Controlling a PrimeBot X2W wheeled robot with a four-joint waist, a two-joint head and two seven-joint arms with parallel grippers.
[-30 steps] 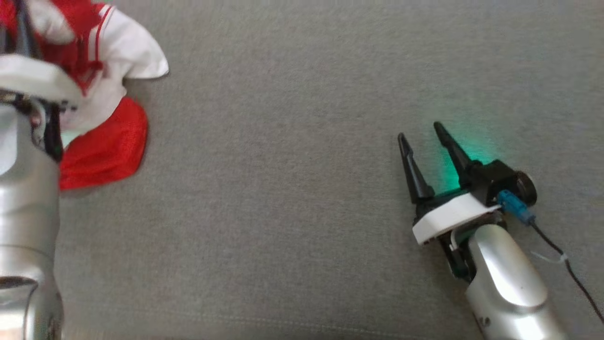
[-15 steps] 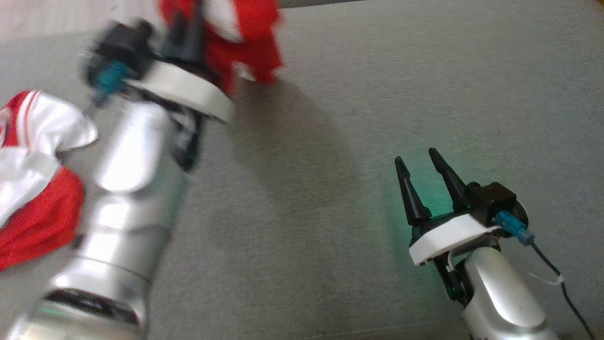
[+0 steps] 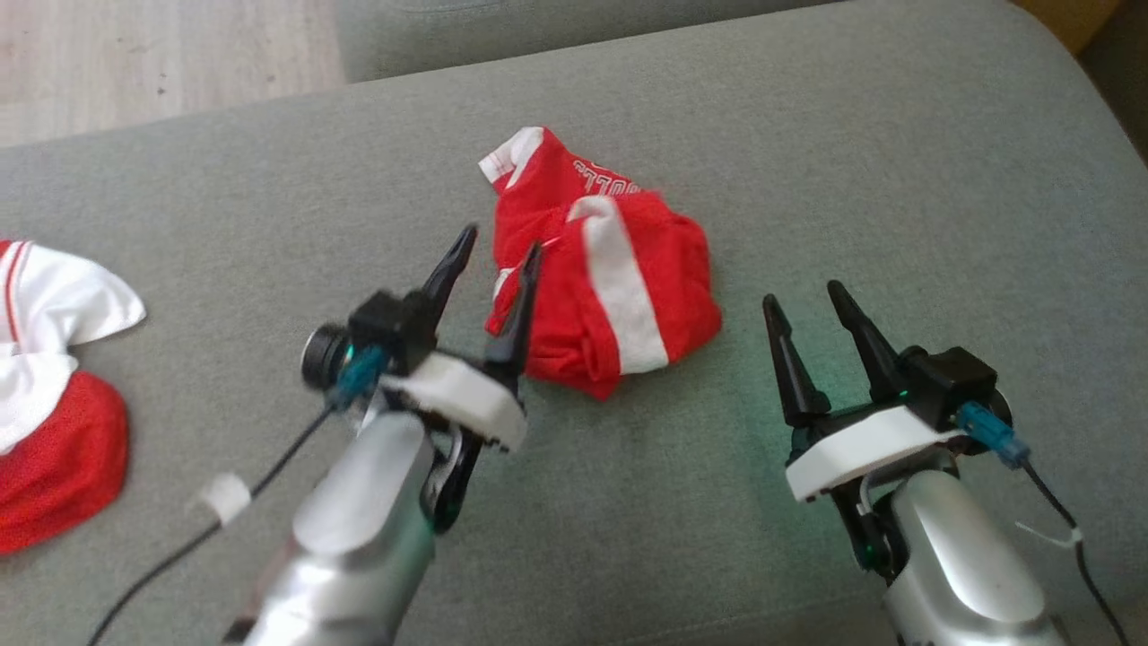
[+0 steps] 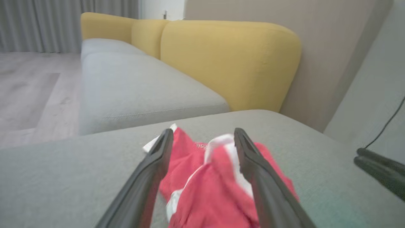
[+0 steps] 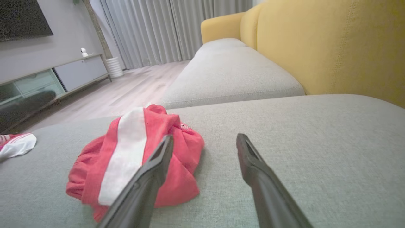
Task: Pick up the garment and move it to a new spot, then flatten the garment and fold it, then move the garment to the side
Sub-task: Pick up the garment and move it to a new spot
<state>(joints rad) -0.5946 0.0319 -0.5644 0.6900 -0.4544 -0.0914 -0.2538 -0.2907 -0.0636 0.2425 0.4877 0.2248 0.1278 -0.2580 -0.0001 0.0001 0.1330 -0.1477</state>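
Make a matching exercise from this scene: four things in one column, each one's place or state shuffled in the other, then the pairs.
Column one
1. striped red garment
2. white and red garment
3. left gripper
4. right gripper

Column two
A. open, over bare grey cushion, right of the striped garment
B. crumpled mid-cushion
C. open, fingers by the striped garment's left edge
D. at the cushion's far left edge

Pairs: 1-B, 2-D, 3-C, 4-A
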